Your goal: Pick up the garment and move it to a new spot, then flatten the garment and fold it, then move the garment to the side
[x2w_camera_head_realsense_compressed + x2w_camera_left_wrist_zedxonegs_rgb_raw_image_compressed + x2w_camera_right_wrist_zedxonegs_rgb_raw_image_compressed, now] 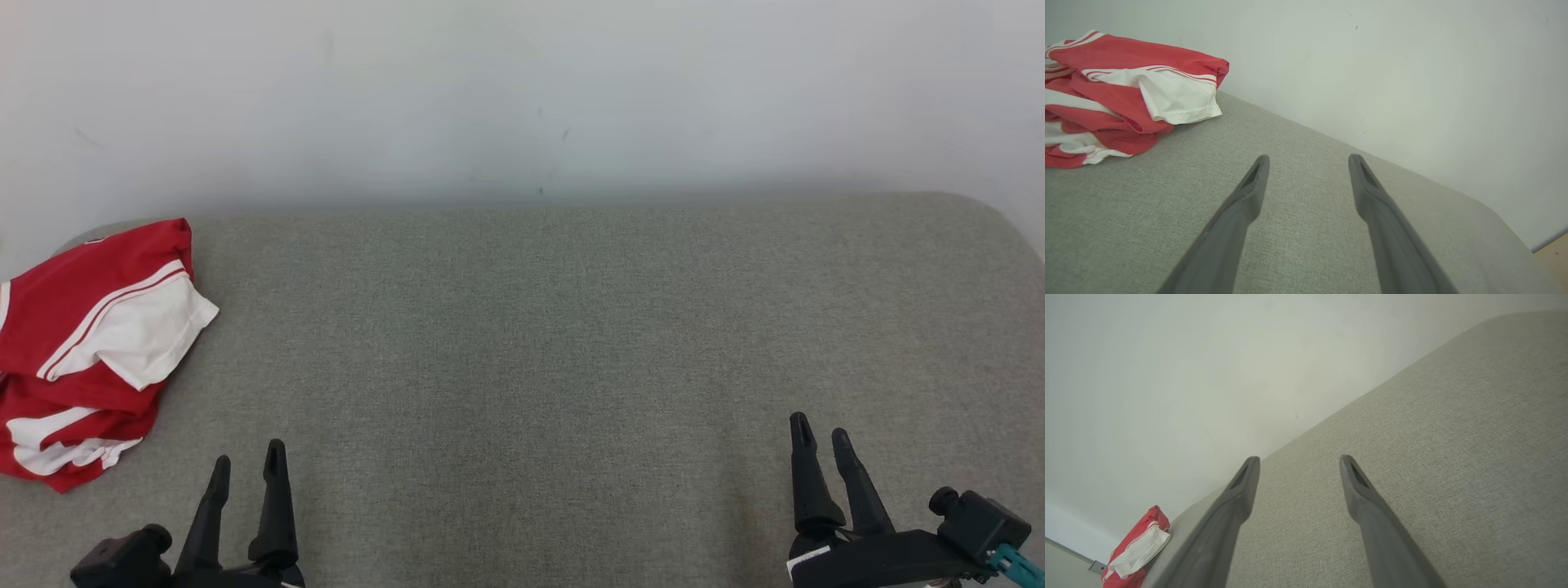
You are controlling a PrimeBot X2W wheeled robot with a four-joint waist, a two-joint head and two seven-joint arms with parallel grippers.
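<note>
Head view: garment (90, 343) red with white striped panels, loosely folded at far-left corner of grey surface (522, 343). Left gripper (248, 454) and right gripper (820, 426) over its near edge, jaws parted, empty.

A grey woven-fabric bench (571, 343) spreads beneath and ahead of the left fingers (273, 498) and the right fingers (806, 469), its far corners rounded. Beyond the fingertips a pale wall (522, 98) with a few small dark specks rises from its far edge. Right of the left fingers, past a rounded corner, lies tan floor (1555, 265).
</note>
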